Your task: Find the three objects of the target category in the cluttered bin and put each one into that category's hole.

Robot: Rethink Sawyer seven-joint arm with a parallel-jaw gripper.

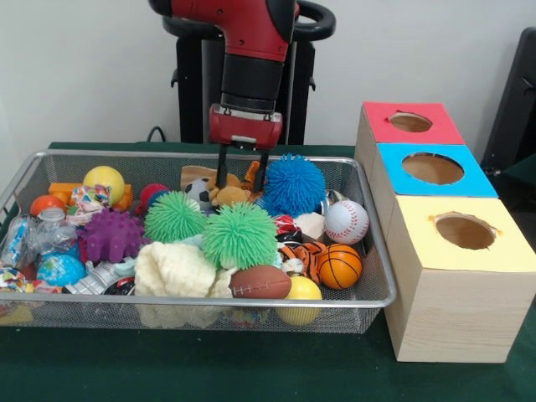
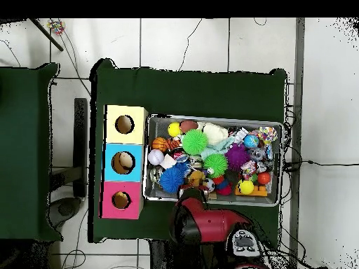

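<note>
The wire bin (image 1: 375, 251) is heaped with toys. My gripper (image 1: 241, 174) hangs open at the bin's back middle, its fingers (image 1: 222, 167) straddling a tan plush toy (image 1: 228, 196) just below them. A soccer ball (image 1: 198, 193) lies to the left and a blue spiky ball (image 1: 294, 184) to the right. Two green spiky balls (image 1: 240, 235), a baseball (image 1: 346, 221), a basketball (image 1: 339, 265) and a football (image 1: 260, 282) lie nearer the front. In the overhead view the red arm (image 2: 205, 221) covers the gripper at the bin (image 2: 214, 118) edge.
Three wooden boxes with round holes stand beside the bin: red top (image 1: 448, 126), blue top (image 1: 481, 172), yellow top (image 1: 511, 251). Overhead they are the yellow (image 2: 137, 115), blue (image 2: 112, 150) and pink (image 2: 112, 189) boxes. A purple spiky ball (image 1: 111, 236) and a globe ball (image 1: 60, 270) sit at the left.
</note>
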